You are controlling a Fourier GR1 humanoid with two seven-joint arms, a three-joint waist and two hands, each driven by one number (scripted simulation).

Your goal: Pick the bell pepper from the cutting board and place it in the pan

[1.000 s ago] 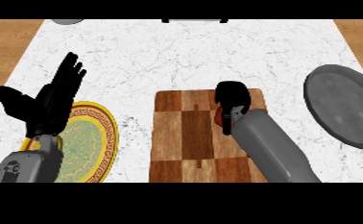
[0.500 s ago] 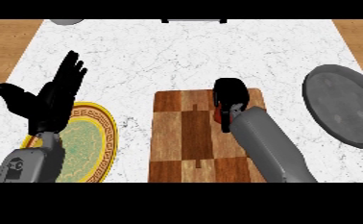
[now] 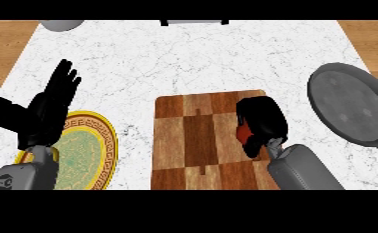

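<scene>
At the board's 3 o'clock edge, right hand [image 3: 260, 119]: black fingers curled down round the pepper, holding it.
Red bell pepper [image 3: 241, 135]: mostly hidden by that hand, with a red patch showing at its 7 o'clock; over the board, and I cannot tell whether it is lifted.
Brown chequered wooden cutting board [image 3: 196, 142]: flat on the white marble counter [image 3: 184, 62].
Round dark grey pan [image 3: 347, 102]: at 2 o'clock from the hand, apart from the board.
Left hand [image 3: 48, 109]: at 9 o'clock, open with straight fingers, resting over the yellow patterned round plate [image 3: 88, 159].

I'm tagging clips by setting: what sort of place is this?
Most likely a kitchen counter: a white marbled top carries a wooden cutting board, a grey pan and a patterned plate.
</scene>
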